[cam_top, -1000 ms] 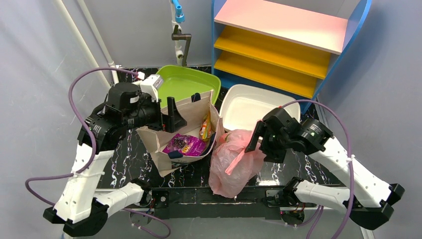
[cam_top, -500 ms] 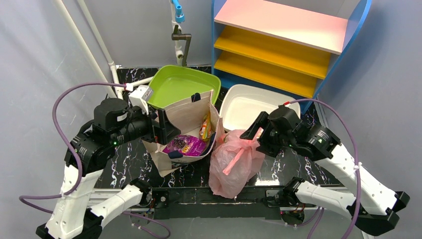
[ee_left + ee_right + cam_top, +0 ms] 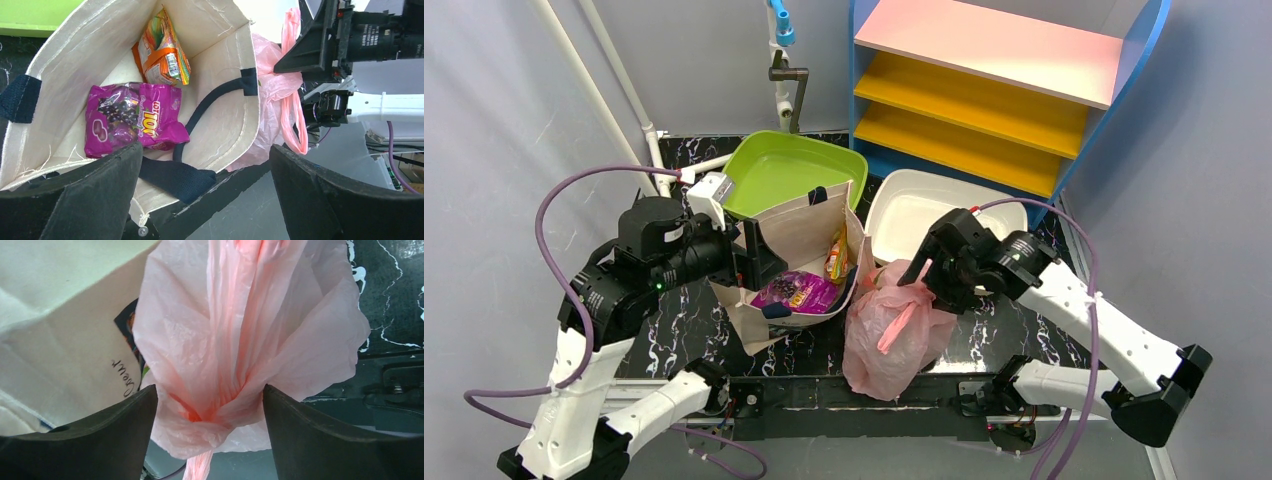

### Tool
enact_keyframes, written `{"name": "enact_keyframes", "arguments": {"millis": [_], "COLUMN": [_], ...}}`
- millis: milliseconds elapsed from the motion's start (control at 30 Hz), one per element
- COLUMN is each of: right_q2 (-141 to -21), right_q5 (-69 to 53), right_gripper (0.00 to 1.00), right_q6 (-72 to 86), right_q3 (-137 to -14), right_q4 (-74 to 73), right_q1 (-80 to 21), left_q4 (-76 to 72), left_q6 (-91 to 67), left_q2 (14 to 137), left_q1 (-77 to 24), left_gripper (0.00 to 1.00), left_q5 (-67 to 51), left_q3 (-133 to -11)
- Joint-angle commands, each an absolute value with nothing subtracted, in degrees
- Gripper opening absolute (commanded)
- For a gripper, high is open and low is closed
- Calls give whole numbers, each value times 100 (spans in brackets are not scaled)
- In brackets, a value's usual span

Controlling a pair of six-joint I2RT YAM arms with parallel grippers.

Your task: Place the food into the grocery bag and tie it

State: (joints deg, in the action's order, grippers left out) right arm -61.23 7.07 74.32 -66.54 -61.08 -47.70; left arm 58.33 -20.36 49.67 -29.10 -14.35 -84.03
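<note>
Seen from above, 2 arms reach over the black marbled table (image 3: 674, 310). 2 bags stand side by side near its front edge: 1 pink, crinkled grocery bag (image 3: 892, 340) and 1 beige canvas tote (image 3: 796, 235) at its left, touching it. Behind them sit 2 tubs, 1 green tub (image 3: 784, 170) and 1 white tub (image 3: 924, 215), and 1 blue shelf unit (image 3: 1004, 90) with 3 boards. The right gripper (image 3: 929, 275) sits at the top of the grocery bag, and 1 twisted pink handle (image 3: 902, 312) runs from it down the bag's front. The left gripper (image 3: 762, 262) hangs over the tote's left rim. Against the picture half a second earlier, the right gripper has shifted left, farther over the bag's top, and the handle hangs steeper. The left arm and both bags sit where they were.

From the left wrist, the 2 fingers stand wide apart with nothing held, above the gaping tote. Inside lie 2 snack packets, 1 purple packet (image 3: 132, 117) and 1 orange packet (image 3: 162, 50). The pink bag shows past the tote's right wall.

From the right wrist, the 2 fingers are spread, with the bag's gathered neck filling the gap and brushing both inner faces. It is not pinched flat. The food cannot be made out through the plastic.
</note>
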Motion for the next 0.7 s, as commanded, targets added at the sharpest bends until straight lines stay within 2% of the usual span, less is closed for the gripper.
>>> {"name": "enact_keyframes", "arguments": {"millis": [0,67,167,267,333,667], "right_q2": [-6339,-6387,-6348,-6233,-6130,-5516], "right_q5": [564,513,503,532,567,1147], "right_gripper": [79,64,26,7,1,1], "right_q6": [7123,6983,6838,6783,6744,6333], "right_q3": [-6733,-6732,-6764,-6820,-6894,-7938], "right_q4": [-6228,-6210,-6160,-6161,-6156,-5895], "right_q1": [-4729,-4729,-4729,-4733,-4727,-4687], "left_q4": [5862,5887,5915,5938,5965,6374], "left_q6": [-1969,-1956,-1967,-1990,-2016,-1953], "left_q2": [4956,4918,4847,4790,4758,4774], "left_q1": [-2936,-2936,-2936,-2936,-2936,-2940], "left_gripper": [98,98,98,98,98,98], "left_q5": [-1385,-1355,-1306,-1285,-1239,-752], "left_q3": [-8373,-8360,-8296,-8239,-8212,-8482]}}
